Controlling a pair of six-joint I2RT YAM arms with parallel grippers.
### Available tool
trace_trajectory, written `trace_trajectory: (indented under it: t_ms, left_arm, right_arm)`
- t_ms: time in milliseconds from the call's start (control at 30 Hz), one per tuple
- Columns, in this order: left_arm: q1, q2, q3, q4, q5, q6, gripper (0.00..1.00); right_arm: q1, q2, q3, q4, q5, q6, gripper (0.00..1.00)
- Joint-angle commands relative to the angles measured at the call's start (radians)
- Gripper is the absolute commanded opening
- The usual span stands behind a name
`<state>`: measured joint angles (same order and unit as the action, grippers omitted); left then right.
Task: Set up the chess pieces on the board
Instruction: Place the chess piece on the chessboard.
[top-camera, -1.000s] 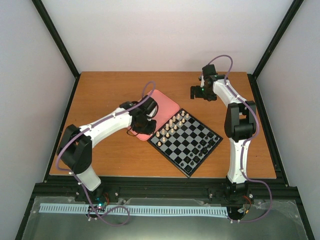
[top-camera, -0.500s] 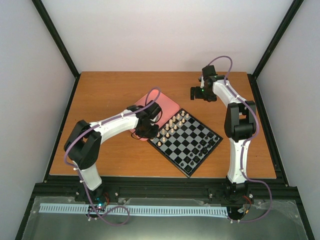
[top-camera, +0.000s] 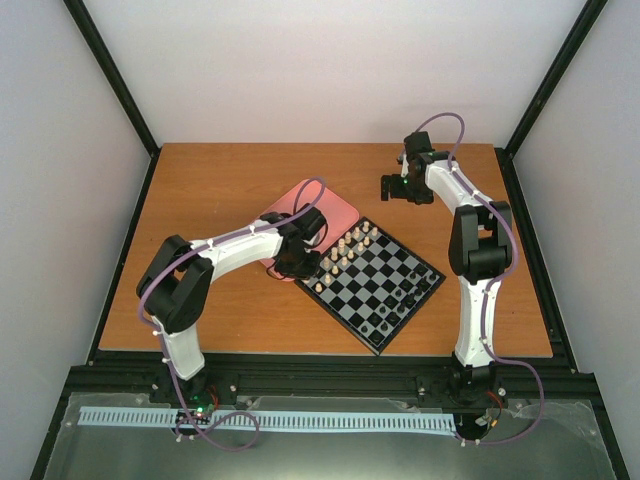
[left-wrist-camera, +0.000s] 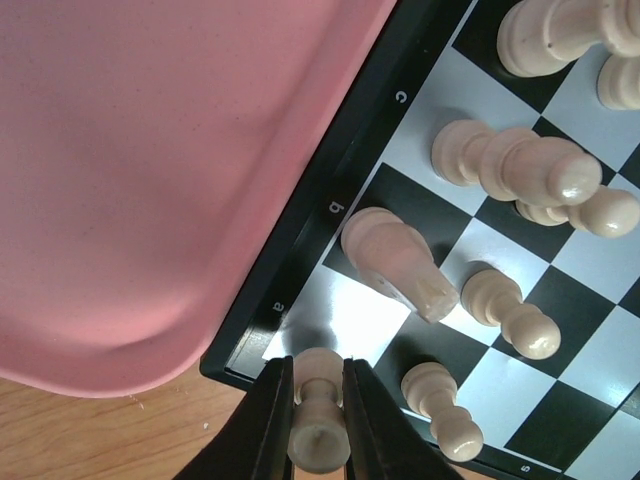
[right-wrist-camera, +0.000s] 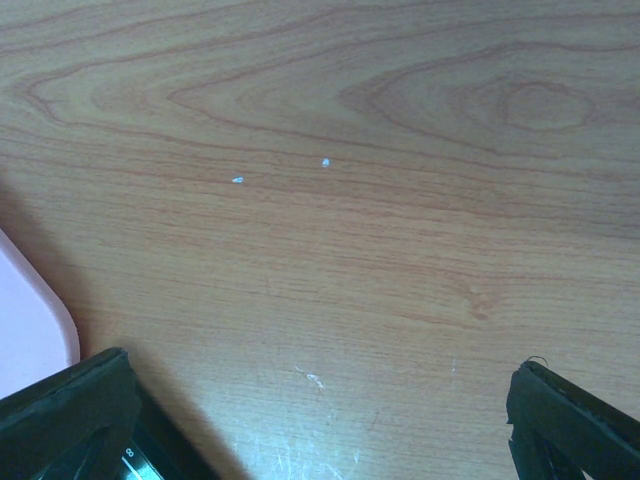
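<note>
**Corner piece about to go down**

The cream piece in hand is pinched upright in the left gripper, whose jaws stand narrow against its two sides. It hangs over the corner of the board, by the light square lettered "a". That square looks bare, so the step in hand is most likely seating this piece there. Whether its base touches the square cannot be told.

The next move calls for a straight, gentle drop onto that corner square, then a small opening of the jaws and a clean lift. The knight on the next square leans close, and a pawn stands just beside the target, so any sideways drift could knock one over.

The other cream pieces stand in two rows along the board's far-left edge. The black pieces sit at the opposite edge.

The pink tray touches the board's border at this corner. The part of it that shows holds no pieces; the rest is hidden under the arm.

The right gripper is spread wide and holds nothing, hovering over the bare desk well apart from the board.
</note>
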<state>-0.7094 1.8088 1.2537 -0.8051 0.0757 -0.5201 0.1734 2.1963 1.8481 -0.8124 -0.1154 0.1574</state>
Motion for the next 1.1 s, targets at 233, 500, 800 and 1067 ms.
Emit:
trace_trajectory:
  t_ms: [233,500,800,1067]
  left_arm:
    - [-0.010,0.029,0.024,0.022,0.014,-0.008,0.05]
    - [-0.010,0.038,0.031,0.029,0.020,-0.005,0.16]
    - [-0.010,0.014,0.025,0.017,0.005,0.004,0.34]
    - [-0.010,-0.043,0.051,-0.013,-0.009,0.021,0.58]
  right_arm:
    - [-0.006,-0.032,-0.005,0.010,0.010,-0.010,1.00]
    - [-0.006,-0.033,-0.004,0.010,0.010,-0.012,1.00]
    - [-0.005,-0.035,-0.006,0.010,0.005,-0.010,1.00]
    - [-0.005,-0.040,-0.006,0.010,0.005,-0.011,1.00]
